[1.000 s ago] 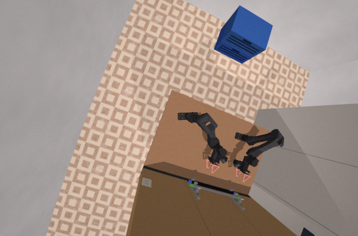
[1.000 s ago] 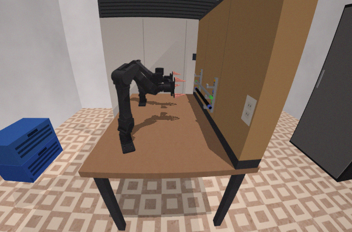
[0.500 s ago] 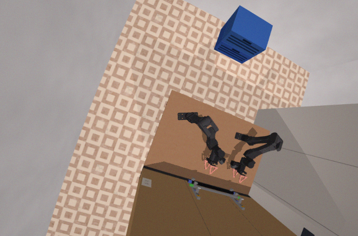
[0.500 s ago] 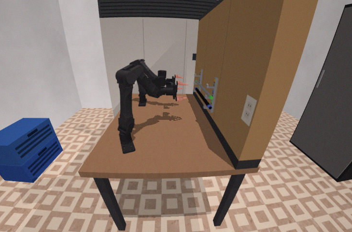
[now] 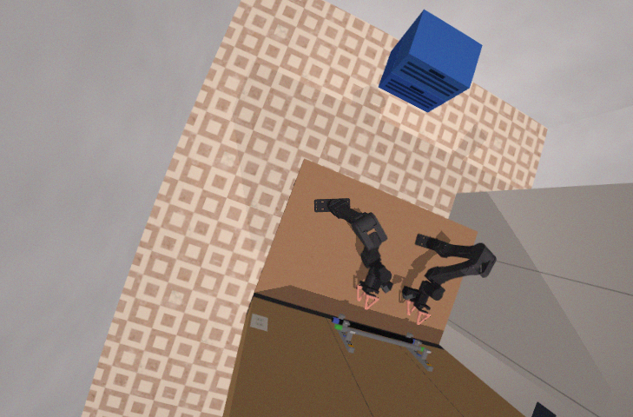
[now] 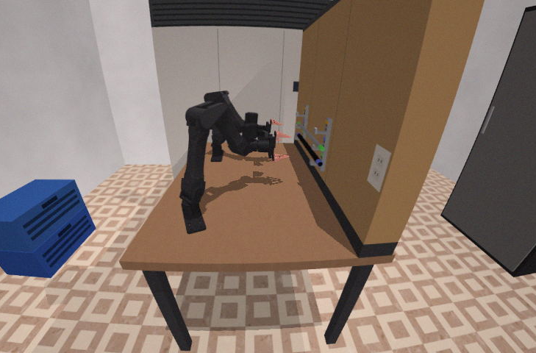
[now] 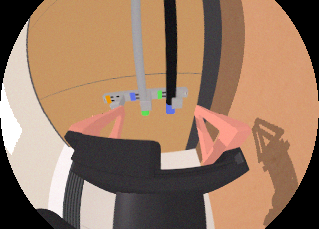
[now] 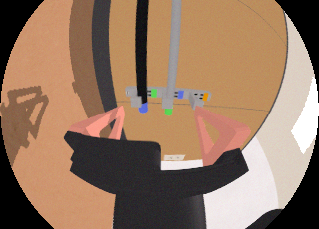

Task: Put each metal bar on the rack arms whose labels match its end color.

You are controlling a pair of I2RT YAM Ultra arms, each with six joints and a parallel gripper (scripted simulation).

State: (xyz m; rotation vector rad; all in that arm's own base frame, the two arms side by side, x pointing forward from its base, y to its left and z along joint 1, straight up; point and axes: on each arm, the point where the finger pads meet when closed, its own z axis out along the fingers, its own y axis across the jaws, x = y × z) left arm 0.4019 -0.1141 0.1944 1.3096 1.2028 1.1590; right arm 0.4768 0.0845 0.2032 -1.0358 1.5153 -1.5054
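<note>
The wall rack (image 6: 329,124) (image 7: 185,92) has orange labels (image 7: 108,99) (image 8: 205,97) on top, blue (image 7: 133,96) (image 8: 180,94) in the middle and green (image 7: 159,94) (image 8: 154,93) at the bottom. A grey bar (image 5: 380,337) (image 6: 310,136) (image 7: 138,50) (image 8: 174,45) with green ends lies on the middle, blue-labelled arms. A black bar (image 6: 309,148) (image 7: 170,45) (image 8: 142,50) with blue ends lies on the bottom, green-labelled arms. The top arms are bare. My left gripper (image 5: 413,318) (image 7: 159,109) and right gripper (image 5: 365,301) (image 8: 159,108) are open and empty, apart from the bars, facing the rack.
The wall panel (image 5: 297,373) (image 6: 372,83) rises behind the rack, with a dark base strip (image 6: 342,212) low on it. An outlet plate (image 5: 259,321) (image 6: 379,168) (image 8: 174,157) lies beyond the right gripper's side. Both grippers are above the table (image 5: 297,235) (image 6: 243,232), side by side.
</note>
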